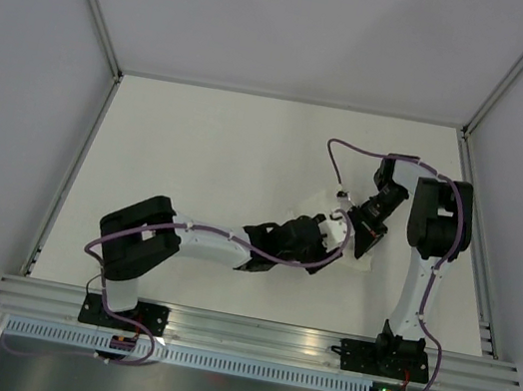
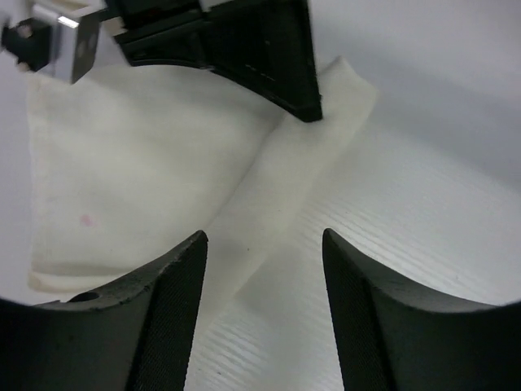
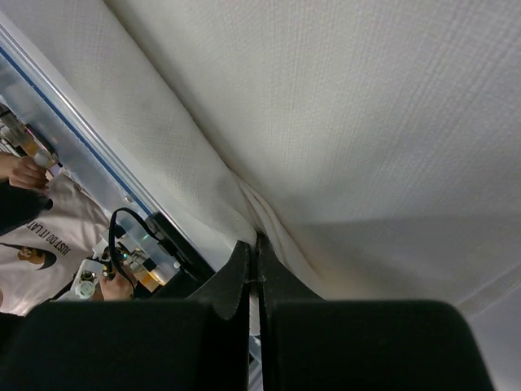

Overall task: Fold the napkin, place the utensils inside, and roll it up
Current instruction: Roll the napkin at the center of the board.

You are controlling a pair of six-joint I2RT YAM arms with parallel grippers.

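Note left claw [image 2: 262,240] spread wide, gripping nothing; fingers poised just above the napkin [image 2: 122,163], one on either side of a raised folded band [image 2: 281,175] running away from the fingertips. Note right claw [image 3: 254,244] pressed together on what looks like a thin pleat of the same cloth, at the far end of that band ahead of the left claw, tip touching the fabric. Find napkin folded small on the counter [image 1: 200,144], directly beneath both claws, flat part off to the left finger's side. No utensils visible in any view; cannot tell whether already tucked inside the fold.

Judged step: rolling or tightening the fold, with right claw anchoring one end and left claw due a fresh hold.

To do it well:
- Lower left claw straight down to seat the band squarely between the fingers, not off one pad.
- Close on the full thickness of the band, not the top layer alone; otherwise expect slipping and peeling of layers.
- Hold right claw's pinch firm, to have the cloth taut between the two claws and free of bunching.
- Turn the band over toward the flat part in small moves, low to the counter.
- Watch for claw-to-claw contact; very near each other here.
- If cutlery inside, avoid tipping an open end downward.
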